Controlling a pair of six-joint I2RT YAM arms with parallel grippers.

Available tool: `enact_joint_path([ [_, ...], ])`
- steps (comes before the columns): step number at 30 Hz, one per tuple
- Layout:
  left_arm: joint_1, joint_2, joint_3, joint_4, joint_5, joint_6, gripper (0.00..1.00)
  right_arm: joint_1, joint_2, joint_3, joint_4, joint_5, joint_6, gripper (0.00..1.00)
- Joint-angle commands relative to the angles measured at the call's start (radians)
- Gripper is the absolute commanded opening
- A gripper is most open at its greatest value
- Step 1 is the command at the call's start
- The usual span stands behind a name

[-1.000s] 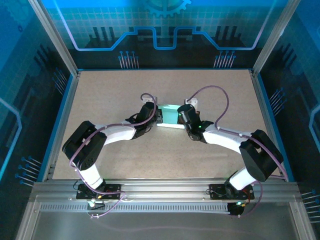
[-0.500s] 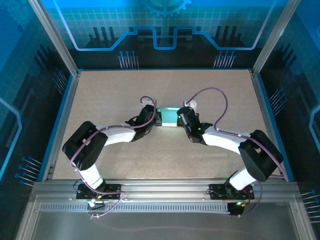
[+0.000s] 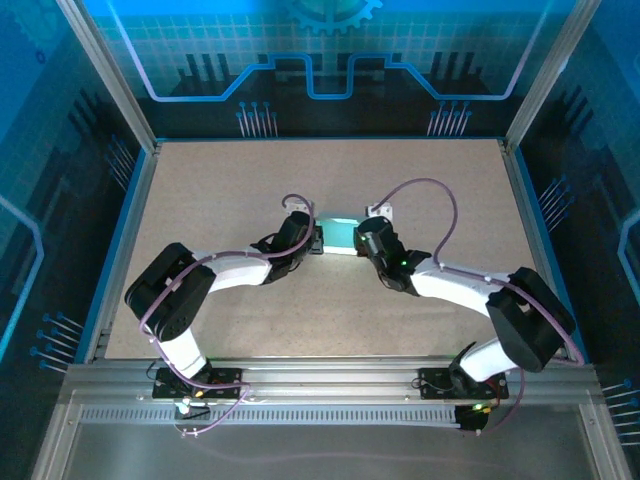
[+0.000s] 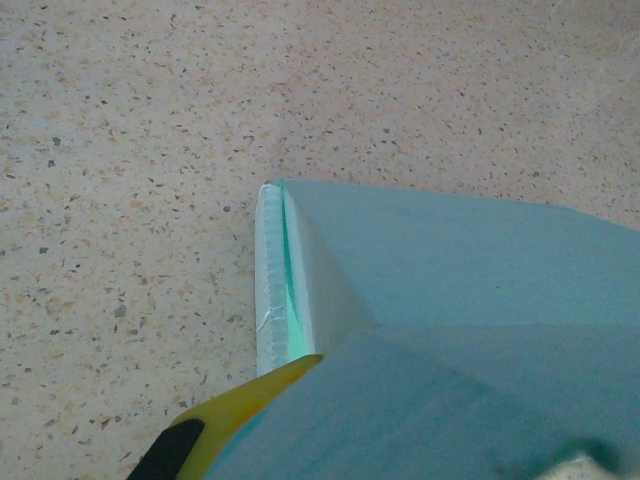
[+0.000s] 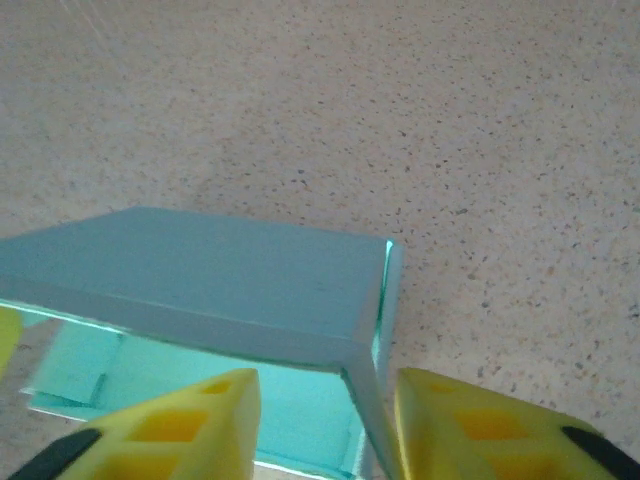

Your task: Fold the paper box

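Right wrist view: the right gripper (image 5: pixel 325 405) stands parted, astride a corner wall of the paper box (image 5: pixel 230 280); opposite it, the left gripper (image 3: pixel 315 238) is clamped on the box's other end; with one side let go, the raised wall may spring flat, or the thin card may buckle.

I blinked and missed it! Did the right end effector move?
Yes, slightly: seen from the top camera, the right end effector has drawn back toward the metal rail at the table's near edge.
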Motion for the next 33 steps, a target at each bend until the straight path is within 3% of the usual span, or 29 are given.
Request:
enact_joint_path([
  [1,-0.011,-0.018,0.008,-0.083,-0.037,0.032,0.00,0.018,-0.079,-0.057,0.049,-0.038,-0.042,0.66],
  [5,-0.012,-0.017,0.017,-0.104,-0.045,0.043,0.00,0.019,-0.209,-0.146,0.071,-0.092,-0.046,0.83],
  [9,-0.014,-0.014,0.019,-0.108,-0.041,0.048,0.00,0.001,-0.343,-0.165,0.008,-0.142,-0.002,0.89],
  [13,-0.015,-0.014,0.020,-0.108,-0.026,0.054,0.00,-0.105,-0.357,-0.057,-0.201,-0.253,0.129,0.89],
  [18,-0.015,-0.016,0.025,-0.113,-0.016,0.067,0.01,-0.204,-0.189,0.120,-0.408,-0.392,0.210,0.89],
  [23,-0.015,-0.016,0.035,-0.120,-0.022,0.080,0.09,-0.256,0.021,0.282,-0.452,-0.483,0.263,0.86],
  [33,-0.020,-0.089,0.002,-0.168,0.039,0.136,0.50,-0.269,0.293,0.405,-0.448,-0.556,0.312,0.82],
])
